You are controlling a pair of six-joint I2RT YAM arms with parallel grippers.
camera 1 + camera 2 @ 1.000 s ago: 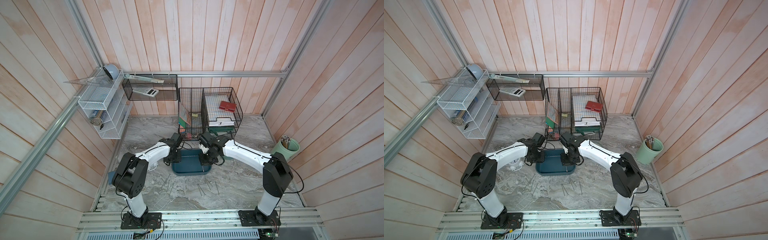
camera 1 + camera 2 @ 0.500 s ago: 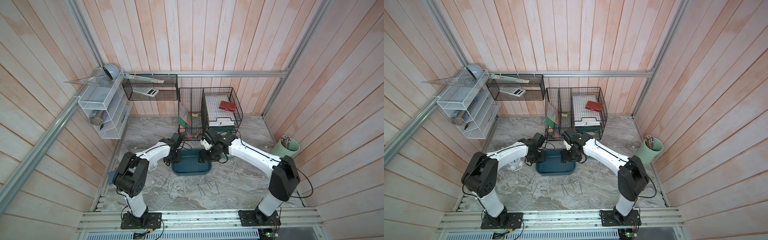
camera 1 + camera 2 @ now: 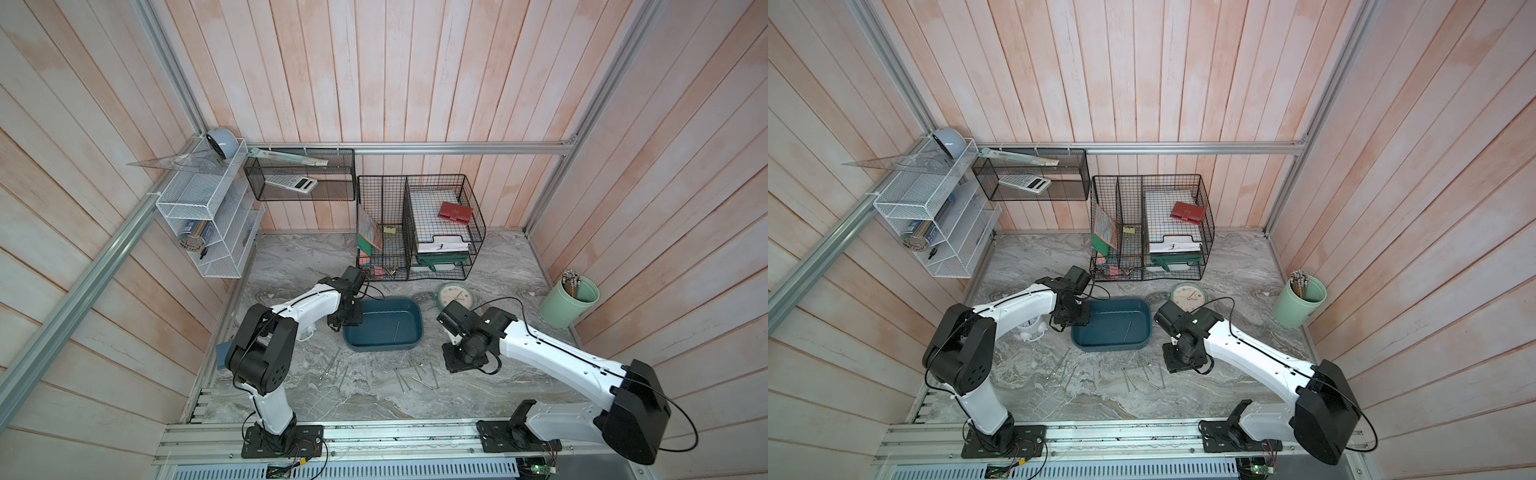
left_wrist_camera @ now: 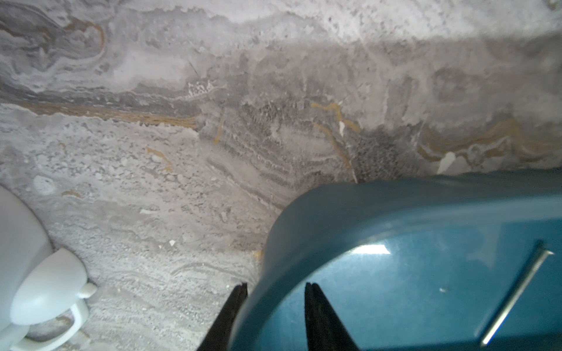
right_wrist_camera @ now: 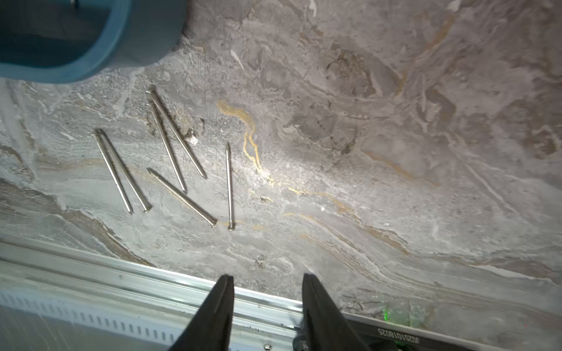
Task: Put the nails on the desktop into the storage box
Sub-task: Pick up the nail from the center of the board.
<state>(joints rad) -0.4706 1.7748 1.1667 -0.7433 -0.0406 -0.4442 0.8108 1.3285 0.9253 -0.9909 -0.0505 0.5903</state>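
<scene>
Spread and empty, the right jaws have swung back from the storage box (image 4: pixel 395 194) to hover over six nails (image 5: pixel 230 185) on the tabletop (image 5: pixel 395 152) beside it. The left jaws stand open astride the box's rim. One nail (image 4: pixel 517 297) now lies inside, so that delivery looks done, with many left.

Walls (image 3: pixel 374 75): pale pinkish wood planks on three sides, framed by aluminium rails (image 3: pixel 457 148), under soft, even light. Upper left in both top views: white wire shelf (image 3: pixel 199 195) fixed to the side wall, with a black mesh shelf (image 3: pixel 299 183) on the back wall beside it. Centre: black wire organiser (image 3: pixel 419 224) stands on the desktop (image 3: pixel 299 257) against the back wall; aluminium base rail (image 3: pixel 374 436) runs along the bottom edge.
</scene>
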